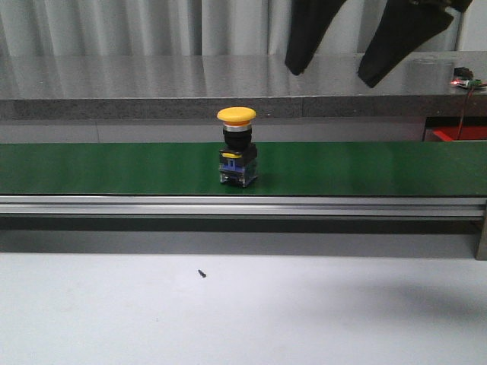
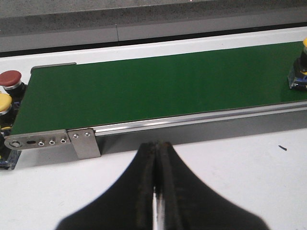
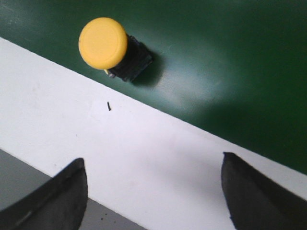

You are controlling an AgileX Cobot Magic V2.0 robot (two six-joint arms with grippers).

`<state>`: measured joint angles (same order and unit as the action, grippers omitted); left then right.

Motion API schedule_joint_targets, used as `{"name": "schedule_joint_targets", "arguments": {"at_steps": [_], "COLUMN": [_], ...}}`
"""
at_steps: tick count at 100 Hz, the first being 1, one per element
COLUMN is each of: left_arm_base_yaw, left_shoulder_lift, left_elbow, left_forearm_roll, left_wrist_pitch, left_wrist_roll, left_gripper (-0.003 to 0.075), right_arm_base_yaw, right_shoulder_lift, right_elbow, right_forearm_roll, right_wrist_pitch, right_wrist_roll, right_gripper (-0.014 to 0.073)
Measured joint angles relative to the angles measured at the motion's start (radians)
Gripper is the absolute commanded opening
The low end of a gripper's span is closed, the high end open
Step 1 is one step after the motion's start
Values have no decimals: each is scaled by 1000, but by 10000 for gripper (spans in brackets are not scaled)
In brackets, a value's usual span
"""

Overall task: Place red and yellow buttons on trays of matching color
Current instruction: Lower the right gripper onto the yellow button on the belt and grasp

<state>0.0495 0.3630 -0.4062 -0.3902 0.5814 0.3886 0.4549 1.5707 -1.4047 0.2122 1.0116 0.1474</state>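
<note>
The green conveyor belt (image 1: 114, 167) runs right across the front view, with its aluminium side rail (image 1: 228, 205) along the near edge and the white table (image 1: 243, 312) spread out in front. Behind it sits a grey counter (image 1: 152, 76).

The right gripper (image 3: 153, 191) hangs above the near edge of the belt, jaws spread wide with nothing between them; in the front view two dark fingers (image 1: 396, 42) dangle at the top right. The left gripper (image 2: 157, 191) hovers over the white table just short of the rail, its two fingers pressed together, holding nothing.

The yellow button (image 1: 237, 147) stands upright on the belt near the middle of the front view, its mushroom cap on top of a dark body. The right wrist view looks down on its cap, close to the belt's near edge.

At the end of the belt, the left wrist view catches a red button (image 2: 10, 78) and another yellow button (image 2: 4, 102) side by side, just off the belt. A red tray (image 1: 460, 134) peeks in at the far right. A tiny black speck (image 1: 202, 273) lies on the table.
</note>
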Motion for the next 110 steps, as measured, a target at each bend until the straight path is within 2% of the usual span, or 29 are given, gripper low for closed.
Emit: {"name": "schedule_joint_targets", "arguments": {"at_steps": [17, 50, 87, 110], "left_arm_base_yaw": [0, 0, 0, 0], "left_shoulder_lift": [0, 0, 0, 0], "left_elbow": [0, 0, 0, 0], "left_forearm_roll": [0, 0, 0, 0], "left_wrist_pitch": [0, 0, 0, 0], "left_wrist_roll": [0, 0, 0, 0], "left_gripper": [-20, -20, -20, -20], "right_arm_base_yaw": [12, 39, 43, 44], "right_shoulder_lift": [58, 80, 139, 204], "right_elbow": [-64, -127, -132, -195], "right_forearm_roll": [-46, -81, -82, -82], "right_wrist_pitch": [36, -44, -9, 5], "right_wrist_roll": [145, 187, 370, 408], "right_gripper": [580, 580, 580, 580]}}
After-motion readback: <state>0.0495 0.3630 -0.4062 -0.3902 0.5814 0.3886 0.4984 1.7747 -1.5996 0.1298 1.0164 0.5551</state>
